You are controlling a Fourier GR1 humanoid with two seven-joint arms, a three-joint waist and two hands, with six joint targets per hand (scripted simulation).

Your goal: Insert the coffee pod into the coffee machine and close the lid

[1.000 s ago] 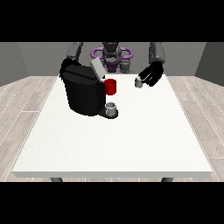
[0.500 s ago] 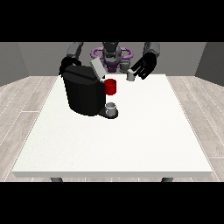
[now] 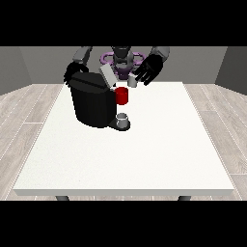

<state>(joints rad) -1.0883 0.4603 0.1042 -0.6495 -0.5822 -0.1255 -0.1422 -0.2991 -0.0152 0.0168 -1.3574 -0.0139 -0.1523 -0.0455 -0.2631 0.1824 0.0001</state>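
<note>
In the front view, a black coffee machine is seen standing on the white counter, toward its far left part. Its grey lid is raised and tilted up at the top of the machine. A red part is seen on the machine's front, and below it a small grey cup is set on the machine's base.

The coffee pod, small and light grey, is held above the far edge of the counter, just to the right of the raised lid and above the red part. It is pinched at the lower left of the hand at the view's right, whose other fingers are stretched out; the hand itself is raised over the counter, up and to the right of the pod.

The hand at the view's left is seen behind the machine's top left corner, partly hidden by it. Whether its fingers are apart or together cannot be told.
</note>
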